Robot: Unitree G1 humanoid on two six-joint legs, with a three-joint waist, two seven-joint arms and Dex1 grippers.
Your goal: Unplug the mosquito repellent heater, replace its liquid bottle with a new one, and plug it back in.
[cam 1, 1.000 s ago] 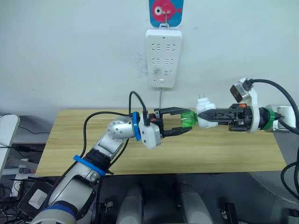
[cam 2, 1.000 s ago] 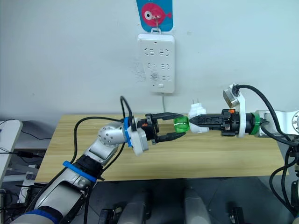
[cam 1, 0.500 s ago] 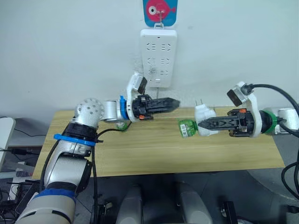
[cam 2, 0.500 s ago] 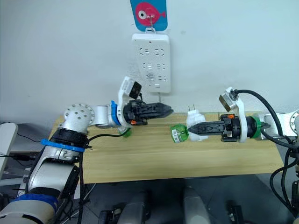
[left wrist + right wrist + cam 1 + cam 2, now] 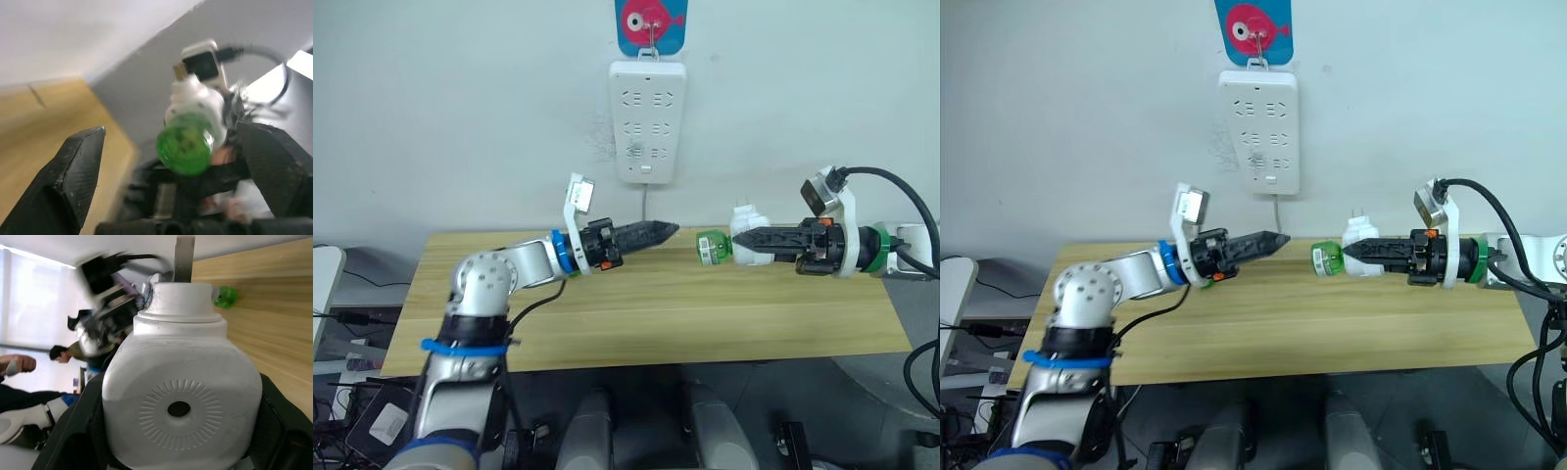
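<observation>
Wood table (image 5: 636,313) is lying nearest you, its front part bare. Above its far half your two arms are facing each other.

Your left gripper (image 5: 658,231) is pointing toward the other arm. In the left wrist view its fingers are standing wide apart and gripping nothing.

Your right gripper (image 5: 742,241) is clamping the heater (image 5: 750,220) across its round white body, clear of the table. The prongs (image 5: 741,208) are pointing up. The green bottle (image 5: 710,247) is sitting in the heater's socket and sticking out toward the left gripper, apart from its tips.

Something small and green (image 5: 225,297), perhaps another bottle, is lying on the table.

Farthest off, the white strip (image 5: 646,122) is hanging on the wall.

The heater is looking light, stiff and smooth, so it is likely wanting to slip or twist in the grip. The bottle is looking small and light. I would take it around its exposed green end and keep the heater pinched on its flat sides, away from the prongs.
</observation>
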